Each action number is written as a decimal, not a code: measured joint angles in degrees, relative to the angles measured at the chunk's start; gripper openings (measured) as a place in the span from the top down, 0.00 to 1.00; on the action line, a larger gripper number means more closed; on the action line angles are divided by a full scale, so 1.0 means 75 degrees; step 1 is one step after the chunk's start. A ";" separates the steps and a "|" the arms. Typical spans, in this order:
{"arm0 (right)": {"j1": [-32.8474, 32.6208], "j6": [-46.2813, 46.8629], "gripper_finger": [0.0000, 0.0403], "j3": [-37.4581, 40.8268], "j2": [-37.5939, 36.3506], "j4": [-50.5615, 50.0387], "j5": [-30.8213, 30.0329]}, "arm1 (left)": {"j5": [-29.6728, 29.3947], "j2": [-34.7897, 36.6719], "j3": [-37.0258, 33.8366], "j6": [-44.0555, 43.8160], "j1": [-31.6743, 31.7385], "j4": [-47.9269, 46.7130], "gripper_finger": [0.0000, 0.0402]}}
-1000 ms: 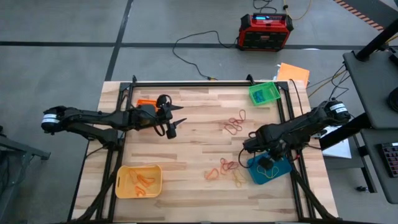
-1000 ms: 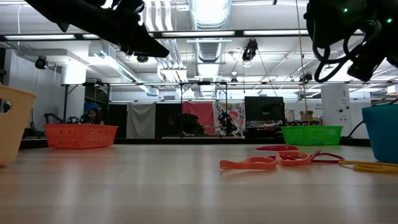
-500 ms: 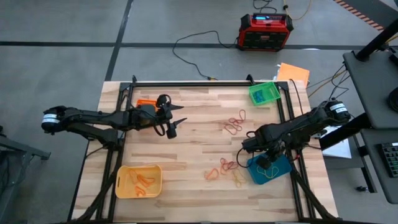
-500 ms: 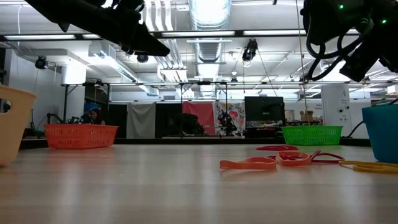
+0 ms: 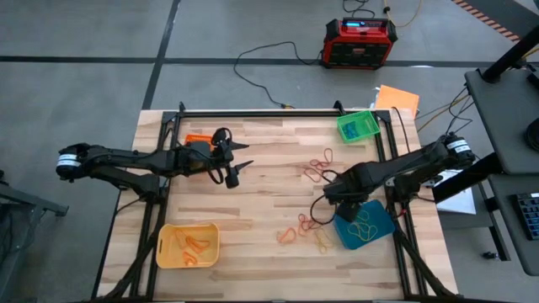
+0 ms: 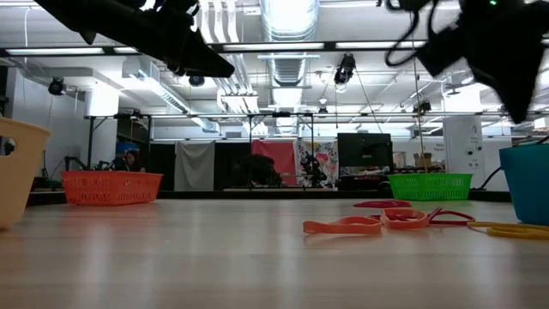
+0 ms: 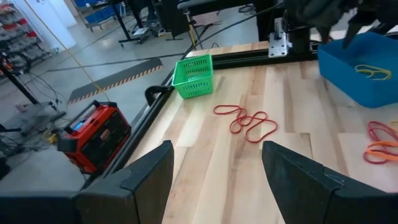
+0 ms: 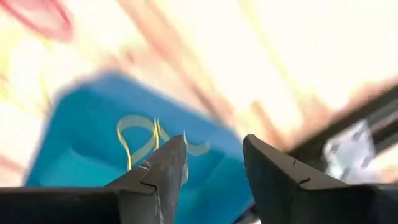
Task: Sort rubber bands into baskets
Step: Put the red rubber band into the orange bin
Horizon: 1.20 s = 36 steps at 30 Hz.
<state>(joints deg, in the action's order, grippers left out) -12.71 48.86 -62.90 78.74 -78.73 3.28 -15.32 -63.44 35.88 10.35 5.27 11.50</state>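
Since the earlier frames the right gripper (image 5: 337, 204) had swung away from above the blue basket (image 5: 365, 225) toward the table's middle, and its fingers had parted; in the right wrist view they stood apart with nothing between them, the yellow rubber bands (image 8: 149, 142) lying loose in the blue basket beyond. From overhead that basket sat at the near right of the table, the gripper just beside its left edge. The left gripper (image 5: 237, 165) hovered at the far left beside the orange basket (image 5: 197, 140), fingers spread wide and empty, and had not shifted.

Loose bands remained on the wood: a red cluster (image 5: 318, 167) in the middle right, and an orange, red and yellow group (image 5: 305, 230) near the blue basket's left side. The green basket (image 5: 357, 126) stood at the far right corner, and the yellow basket (image 5: 187, 245) at the near left held orange bands.

Judging from this, the drop was done and the next pick was beginning. To do it well the right gripper should come down with fingers open over a single band, straddling one strand at the pile's edge rather than the tangle, so that only one colour lifts.

No writing or brand could be read, not even on the red-black box (image 5: 359, 42) on the floor
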 joint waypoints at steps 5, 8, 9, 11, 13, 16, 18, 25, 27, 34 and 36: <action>0.0088 -0.0561 0.63 -0.0746 0.0006 0.0385 -0.1480 | 0.0500 0.0111 0.0043 -0.0343 -0.0098 -0.0636 0.43; 0.0316 -0.1070 0.64 -0.0915 0.0005 0.1052 -0.2032 | 0.0862 0.0188 0.0363 -0.0531 -0.0219 -0.1721 0.43; 0.0424 -0.1297 0.65 -0.0920 0.0003 0.1316 -0.2062 | 0.0919 0.0202 0.0522 -0.0588 -0.0277 -0.2140 0.43; 0.0679 -0.1784 0.65 -0.0908 0.0015 0.1954 -0.2056 | 0.0928 0.0210 0.0860 -0.0705 -0.0384 -0.2995 0.43; 0.0996 -0.2204 0.65 -0.0846 0.0072 0.2522 -0.2048 | 0.0931 0.0213 0.1144 -0.0722 -0.0471 -0.3718 0.43; 0.1541 -0.2643 0.64 -0.0777 0.0288 0.3193 -0.2048 | 0.0938 0.0228 0.1459 -0.0702 -0.0538 -0.4396 0.43; 0.1921 -0.2764 0.63 -0.0742 0.0477 0.3448 -0.2048 | 0.0937 0.0247 0.1571 -0.0671 -0.0539 -0.4554 0.43; 0.2935 -0.3041 0.60 -0.0731 0.1602 0.4069 -0.1988 | 0.0928 0.0609 0.1361 -0.0507 -0.0545 -0.4525 0.43; 0.3100 -0.3058 0.59 -0.0731 0.1954 0.3969 -0.1922 | 0.0925 0.0827 0.1184 -0.0559 -0.0547 -0.4431 0.43; 0.3282 -0.3405 0.55 -0.0722 0.2869 0.3977 -0.1105 | 0.0917 0.1558 0.0735 -0.0747 -0.0547 -0.4055 0.43; 0.3281 -0.3398 0.55 -0.0722 0.3053 0.4026 -0.1031 | 0.0920 0.1758 0.0608 -0.0706 -0.0553 -0.3845 0.43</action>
<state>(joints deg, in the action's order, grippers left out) 11.90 23.38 -68.31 101.64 -48.53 -4.45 -8.43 -50.25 40.44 5.05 1.13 -17.34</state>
